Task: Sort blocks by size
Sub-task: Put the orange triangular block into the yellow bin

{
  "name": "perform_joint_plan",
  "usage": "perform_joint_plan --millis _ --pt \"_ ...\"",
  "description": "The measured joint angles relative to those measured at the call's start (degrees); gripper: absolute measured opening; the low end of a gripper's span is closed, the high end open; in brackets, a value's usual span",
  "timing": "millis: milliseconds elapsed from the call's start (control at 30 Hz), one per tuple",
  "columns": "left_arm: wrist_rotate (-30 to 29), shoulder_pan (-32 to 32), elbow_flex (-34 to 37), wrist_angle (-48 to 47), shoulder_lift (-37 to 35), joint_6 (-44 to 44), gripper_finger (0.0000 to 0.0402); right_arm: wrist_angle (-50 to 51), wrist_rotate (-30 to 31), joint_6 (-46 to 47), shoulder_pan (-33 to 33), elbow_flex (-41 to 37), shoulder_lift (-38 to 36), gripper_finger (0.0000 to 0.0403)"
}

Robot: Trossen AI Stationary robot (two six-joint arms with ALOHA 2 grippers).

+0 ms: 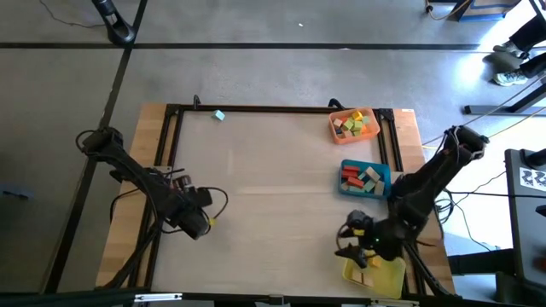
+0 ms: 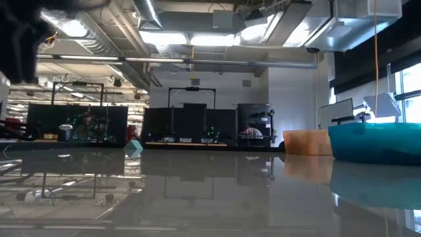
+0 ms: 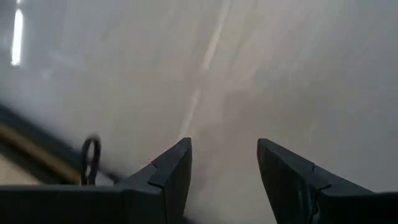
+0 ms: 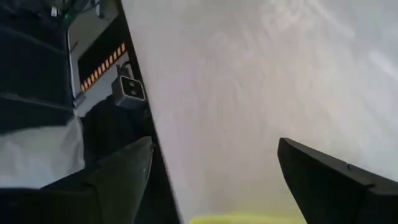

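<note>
Your right gripper [image 1: 351,241] hangs released and empty, the yellow tray [image 1: 381,279] just beside it. Your left gripper [image 1: 207,223] waits parted over bare tabletop [image 1: 273,188], one teal block [image 1: 219,115] well away.

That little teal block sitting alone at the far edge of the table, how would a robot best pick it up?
Probably from straight above, fingers closing on two opposite flat sides. The teal block lies alone on the table, turned askew, so the left gripper, open and nearer, would need to rotate to match.

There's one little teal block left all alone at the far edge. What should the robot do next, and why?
Probably lift the right gripper away from the yellow tray and reach toward the teal block. Its fingers stand open and empty over the tray's edge, the other blocks already sit in the orange, blue and yellow trays, and the left gripper waits open.
</note>
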State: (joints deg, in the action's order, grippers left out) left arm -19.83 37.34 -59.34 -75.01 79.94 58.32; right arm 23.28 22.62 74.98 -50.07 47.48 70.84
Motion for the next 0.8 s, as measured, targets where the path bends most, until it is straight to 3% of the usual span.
perform_joint_plan --millis 167,300,567,800 --pt "6.7 -0.3 4.2 0.1 0.0 -0.3 0.0171 -3.0 -1.2 -15.5 6.7 0.0 1.2 0.034" --pt "11.6 -1.3 7.1 1.0 0.0 -2.3 0.0175 -3.0 -1.4 -22.9 10.5 0.0 2.9 0.034" --pt "17.1 -7.6 10.1 0.6 0.0 -6.7 0.0234 -3.0 -6.1 -28.7 16.0 0.0 8.2 0.034" --pt "18.3 -13.1 15.0 -0.5 0.9 -15.6 0.0242 -3.5 -6.8 -30.5 18.0 0.0 11.9 0.034"
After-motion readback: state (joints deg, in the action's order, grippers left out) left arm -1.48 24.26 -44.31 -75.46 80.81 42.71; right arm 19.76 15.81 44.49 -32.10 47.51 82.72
